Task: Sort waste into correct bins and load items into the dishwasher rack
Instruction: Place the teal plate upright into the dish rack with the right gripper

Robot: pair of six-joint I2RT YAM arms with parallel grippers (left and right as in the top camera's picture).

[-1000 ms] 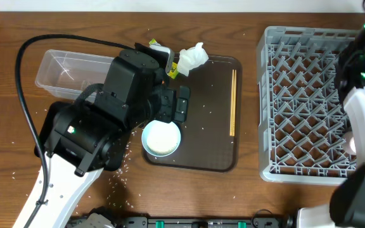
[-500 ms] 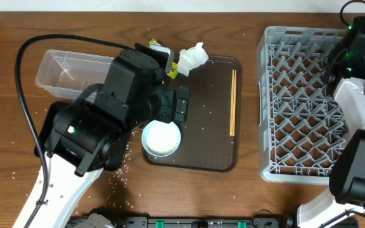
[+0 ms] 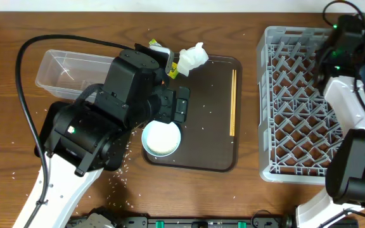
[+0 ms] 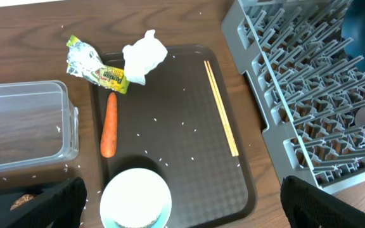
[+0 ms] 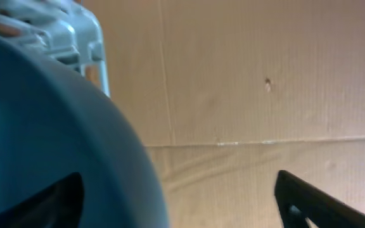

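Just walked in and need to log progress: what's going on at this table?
Two robot arms are clearing a meal tray. The left gripper hangs open and empty above the brown tray, which holds the white bowl, carrot and chopsticks, with the wrapper and tissue at its rim. The right gripper stands open at the dark-blue plate, at the right side of the dishwasher rack.

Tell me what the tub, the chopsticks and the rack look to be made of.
Tub: clear, glossy plastic; the table shows through it. Chopsticks: pale, matte, probably wood or bamboo. Rack: grey moulded plastic lattice, dull sheen.
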